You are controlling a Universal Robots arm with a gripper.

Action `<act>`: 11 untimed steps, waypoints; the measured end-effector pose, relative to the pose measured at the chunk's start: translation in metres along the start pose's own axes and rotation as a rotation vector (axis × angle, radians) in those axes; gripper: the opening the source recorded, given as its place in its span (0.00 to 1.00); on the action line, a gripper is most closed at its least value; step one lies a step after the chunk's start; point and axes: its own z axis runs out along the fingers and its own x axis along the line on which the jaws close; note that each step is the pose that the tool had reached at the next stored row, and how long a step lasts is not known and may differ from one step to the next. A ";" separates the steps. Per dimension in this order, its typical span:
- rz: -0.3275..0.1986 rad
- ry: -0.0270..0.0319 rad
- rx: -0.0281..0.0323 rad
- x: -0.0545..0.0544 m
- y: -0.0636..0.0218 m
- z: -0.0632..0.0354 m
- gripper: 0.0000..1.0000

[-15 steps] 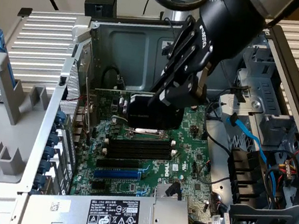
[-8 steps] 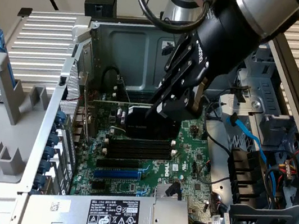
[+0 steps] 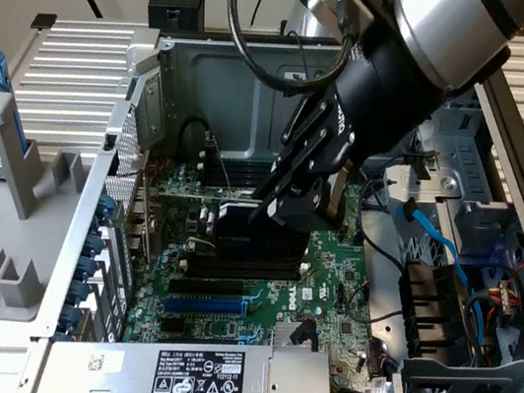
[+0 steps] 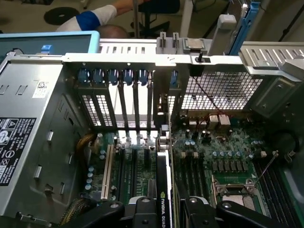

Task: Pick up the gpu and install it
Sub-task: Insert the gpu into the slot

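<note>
My gripper (image 3: 285, 208) reaches down into the open computer case and is shut on the gpu (image 3: 236, 224), a card with a black cooler and a thin green board edge. The card sits low over the green motherboard (image 3: 334, 278), near the black expansion slots; whether it is seated in a slot I cannot tell. In the wrist view the gpu (image 4: 164, 187) stands on edge between my two black fingers (image 4: 142, 210). Its silver end bracket (image 4: 164, 138) points at the case's rear slot openings (image 4: 121, 107). The gripper (image 4: 164, 214) grips the card's near end.
A grey power supply (image 3: 203, 382) lies at the rear of the case, beside the card in the wrist view (image 4: 28, 142). Blue cables (image 3: 434, 242) and drive cages (image 3: 471, 389) fill the exterior view's right. A person's sleeve (image 4: 90, 19) shows behind the case.
</note>
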 end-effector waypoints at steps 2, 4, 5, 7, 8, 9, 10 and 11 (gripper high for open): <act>0.000 0.0001 0.0000 0.001 -0.0009 0.0034 0.26; 0.000 0.0001 0.0006 0.001 -0.0012 0.0072 0.26; 0.000 0.0001 0.0014 0.002 -0.0010 0.0091 0.26; 0.000 -0.0002 0.0059 0.002 0.0003 0.0121 0.26; -0.001 -0.0004 0.0101 0.003 0.0009 0.0131 0.26; -0.001 -0.0006 0.0170 0.003 0.0010 0.0134 0.26; -0.001 -0.0007 0.0242 0.003 0.0009 0.0135 0.26; -0.002 -0.0011 0.0297 0.003 0.0007 0.0137 0.26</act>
